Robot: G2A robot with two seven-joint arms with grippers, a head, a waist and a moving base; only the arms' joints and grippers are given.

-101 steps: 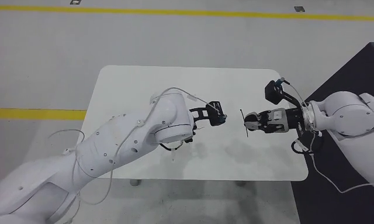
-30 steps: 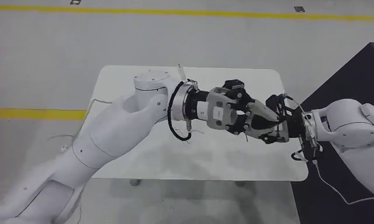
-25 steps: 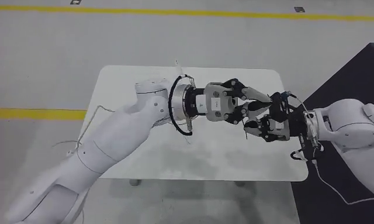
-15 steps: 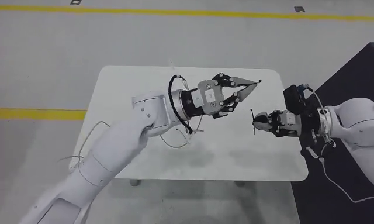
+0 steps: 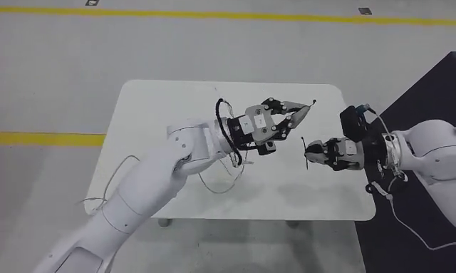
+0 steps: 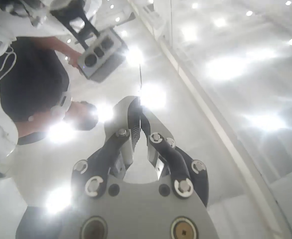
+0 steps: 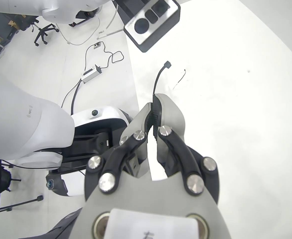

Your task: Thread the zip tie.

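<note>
My right gripper [image 5: 312,150] [image 7: 154,100] is shut on a black zip tie [image 7: 158,78] [image 5: 304,151], whose curved end with the small square head sticks out past the fingertips above the white table [image 5: 164,116]. My left gripper [image 5: 306,109] [image 6: 139,101] hangs higher, a short way toward the table's far side, apart from the right one. Its fingers are shut on a very thin dark strand [image 6: 140,80] [image 5: 313,102] that pokes out past the tips. I cannot tell whether that strand is a second tie.
A thin dark line [image 7: 179,79] lies on or over the table top [image 7: 235,88] just beyond the zip tie's head; shadow or loose piece, I cannot tell. A grey camera block [image 7: 152,17] hangs beyond the zip tie. Cables lie on the floor.
A second ago both grippers were pressed together over the table's right side. They have drawn apart: the left one went toward the far edge with the thin strand, the right one backed off slightly.
</note>
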